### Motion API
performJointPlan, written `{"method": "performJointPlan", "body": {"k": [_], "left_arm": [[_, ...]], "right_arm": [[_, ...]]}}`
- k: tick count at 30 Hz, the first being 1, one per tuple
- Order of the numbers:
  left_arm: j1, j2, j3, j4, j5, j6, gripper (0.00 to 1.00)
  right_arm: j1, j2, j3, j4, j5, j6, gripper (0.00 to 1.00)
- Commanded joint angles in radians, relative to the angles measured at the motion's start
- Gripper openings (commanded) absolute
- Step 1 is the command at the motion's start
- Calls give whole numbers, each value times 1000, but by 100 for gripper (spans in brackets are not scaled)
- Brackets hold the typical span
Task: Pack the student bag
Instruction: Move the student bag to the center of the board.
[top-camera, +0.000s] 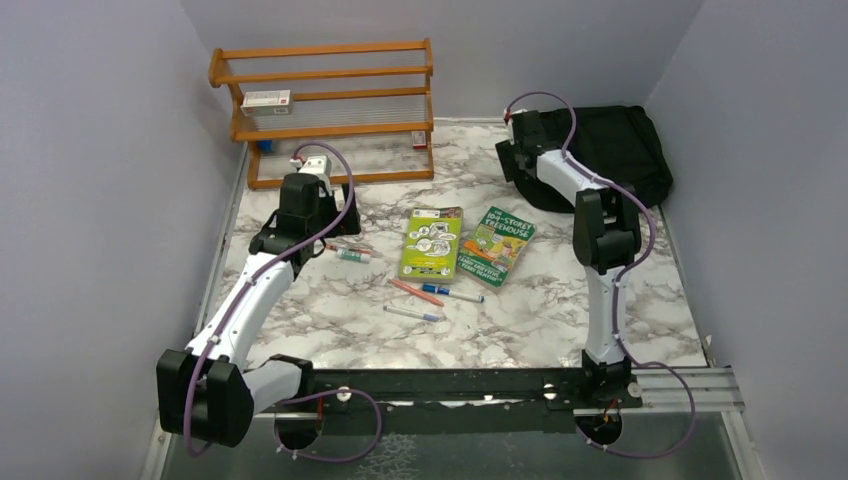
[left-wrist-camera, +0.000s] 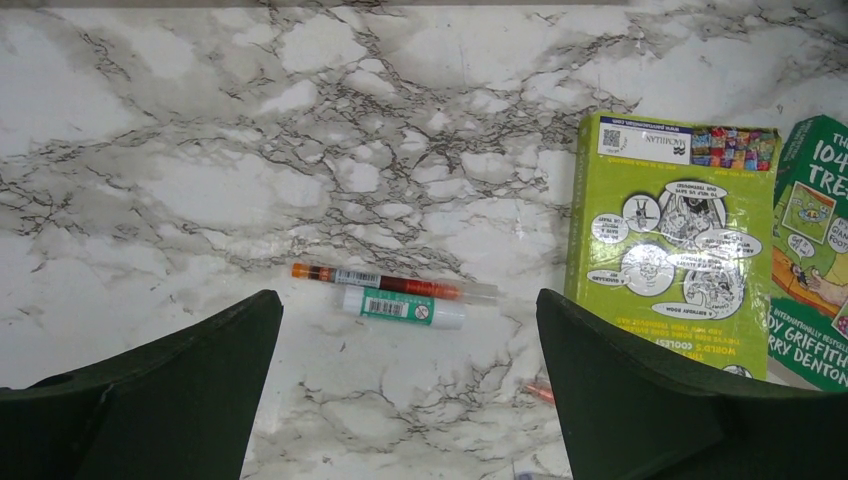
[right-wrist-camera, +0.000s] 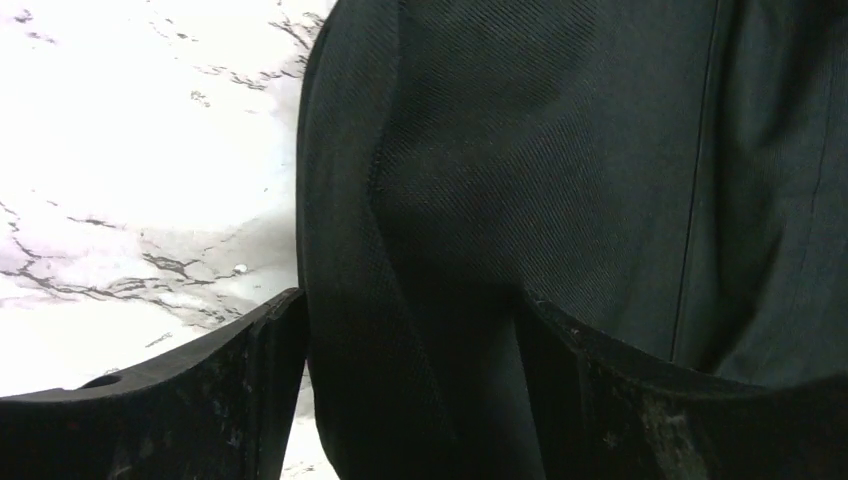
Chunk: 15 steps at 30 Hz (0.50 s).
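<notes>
The student bag (top-camera: 630, 150) lies at the far right corner of the counter (top-camera: 330, 310). The right fingers (right-wrist-camera: 200, 400) stand apart astride its fabric edge; the left fingers (left-wrist-camera: 170, 400) hang wide open above a red pen (left-wrist-camera: 390, 282).

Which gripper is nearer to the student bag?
Right. The right gripper is over the edge of the student bag, jaws open; the left gripper is far off, above an orange pen.

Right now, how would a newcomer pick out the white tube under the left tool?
From the wooden rack at far left, come nearer to the open left tool. Beneath it two pen-like things lie side by side: the white tube is the shorter, thicker one with a green label, next to a longer orange-tipped pen.
</notes>
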Motion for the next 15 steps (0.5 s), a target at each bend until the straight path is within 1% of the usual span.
{"method": "performJointPlan", "body": {"k": [1, 3, 4, 7, 9, 11, 12, 13, 15], "left_arm": [[10, 2, 7, 27, 35, -1, 99], [13, 1, 7, 26, 35, -1, 99], [15, 2, 7, 26, 35, -2, 99], [18, 5, 7, 27, 36, -4, 99], [20, 14, 8, 28, 35, -5, 99], [24, 22, 9, 29, 62, -8, 99], [26, 25, 10, 30, 70, -9, 99], [28, 27, 10, 32, 77, -11, 99], [36, 30, 10, 36, 88, -13, 99]], "right_arm": [[6, -8, 2, -2, 82, -15, 68], [9, -30, -19, 8, 103, -6, 54], [10, -51, -38, 21, 109, -3, 48], [11, -142, -118, 76, 118, -2, 37], [11, -208, -151, 85, 133, -3, 27], [10, -267, -159, 53, 137, 5, 15], [10, -298, -161, 26, 128, 6, 10], [10, -323, -160, -3, 116, 7, 6], [10, -376, -153, -84, 103, 19, 1]]}}
